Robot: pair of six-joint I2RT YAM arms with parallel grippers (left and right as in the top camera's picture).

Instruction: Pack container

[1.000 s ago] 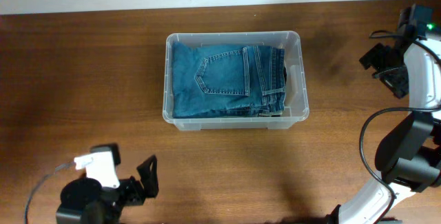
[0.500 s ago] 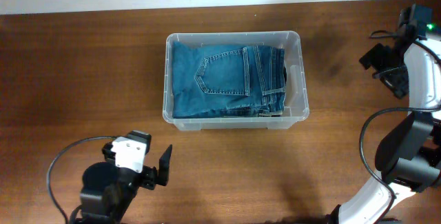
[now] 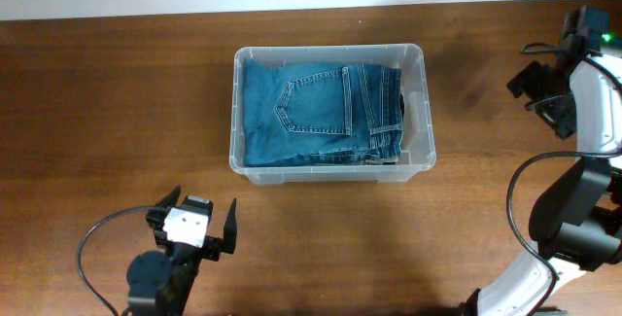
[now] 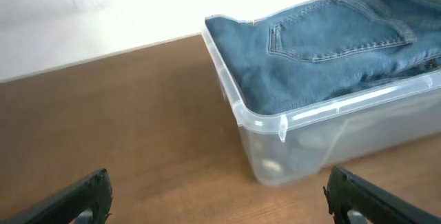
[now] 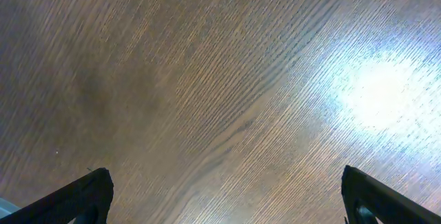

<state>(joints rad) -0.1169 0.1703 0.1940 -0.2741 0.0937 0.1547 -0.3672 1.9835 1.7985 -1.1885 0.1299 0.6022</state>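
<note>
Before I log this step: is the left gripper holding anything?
No, the left gripper is open wide over the bare wooden table, with nothing between its jaws.

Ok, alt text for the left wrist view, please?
A clear plastic rectangular container holding folded blue denim jeans sits on a brown wooden table. The left arm's open black jaws show at the bottom corners, holding nothing.

1. The container (image 3: 330,52) sits mid-table (image 3: 117,112), nearer the far edge.
2. Jeans (image 3: 311,112) lie in it, against its left wall.
3. The left tool (image 3: 199,219) is before it, near the near edge.
4. The right tool (image 3: 542,97) is by the right edge.
</note>
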